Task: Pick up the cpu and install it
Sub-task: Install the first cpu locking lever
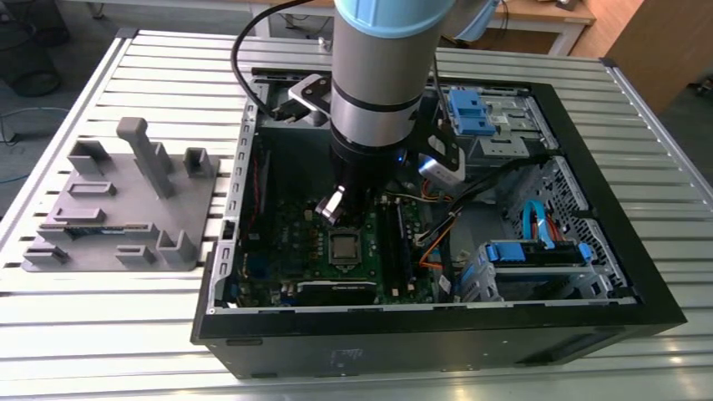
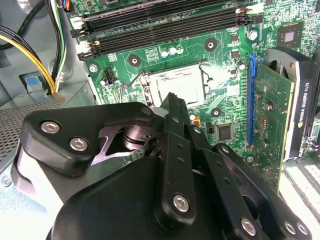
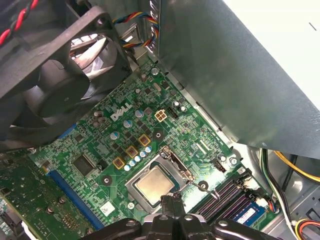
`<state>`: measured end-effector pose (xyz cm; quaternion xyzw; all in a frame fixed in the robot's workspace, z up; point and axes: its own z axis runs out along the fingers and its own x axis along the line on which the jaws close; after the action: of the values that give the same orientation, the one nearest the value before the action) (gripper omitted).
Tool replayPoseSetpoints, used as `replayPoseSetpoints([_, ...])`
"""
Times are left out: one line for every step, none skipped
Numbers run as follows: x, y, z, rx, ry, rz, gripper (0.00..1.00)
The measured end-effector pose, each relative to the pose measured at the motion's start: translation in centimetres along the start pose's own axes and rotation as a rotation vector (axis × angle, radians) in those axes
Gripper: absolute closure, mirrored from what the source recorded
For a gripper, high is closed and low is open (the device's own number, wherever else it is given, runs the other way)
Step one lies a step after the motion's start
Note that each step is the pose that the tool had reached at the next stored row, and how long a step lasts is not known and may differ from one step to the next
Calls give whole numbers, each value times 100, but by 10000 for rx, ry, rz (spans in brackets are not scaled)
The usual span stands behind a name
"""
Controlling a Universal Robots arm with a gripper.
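Silvery cpu (image 3: 153, 183) socketed, just beyond gripper (image 3: 171, 206)

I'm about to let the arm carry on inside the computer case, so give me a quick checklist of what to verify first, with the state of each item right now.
1. CPU seated in the socket on the motherboard: ok, it lies flat and square in the frame in both wrist views.
2. Claw free of the chip: ok, its tips sit above the socket edge and nothing shows between them.
3. Claw open or shut: shut, the tips meet in the second wrist view.
4. Socket retention frame closed over the chip: yes, it lies around the chip's edges.
5. Cables clear of the socket: ok, the bundle runs off to one side.
6. Memory slots clear of the claw: ok, they lie beyond the socket.
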<state>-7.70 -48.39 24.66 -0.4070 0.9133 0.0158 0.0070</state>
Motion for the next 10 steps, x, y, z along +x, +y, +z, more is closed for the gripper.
replayPoseSetpoints([0,0,0,0,0,0,89])
replayPoseSetpoints([0,0,0,0,0,0,89])
replayPoseSetpoints([0,0,-3,-1,1,0,89])
replayPoseSetpoints([1,0,-8,-1,2,0,89])
replayPoseSetpoints([0,0,-13,-2,0,0,89])
replayPoseSetpoints([0,1,-20,-4,-3,0,89])
replayPoseSetpoints([0,1,-30,-5,-4,0,89])
replayPoseSetpoints([-1,1,-51,-4,-4,0,89])
replayPoseSetpoints([-1,2,-64,-5,-5,0,89])
replayPoseSetpoints([-2,2,-72,-5,-5,0,89])
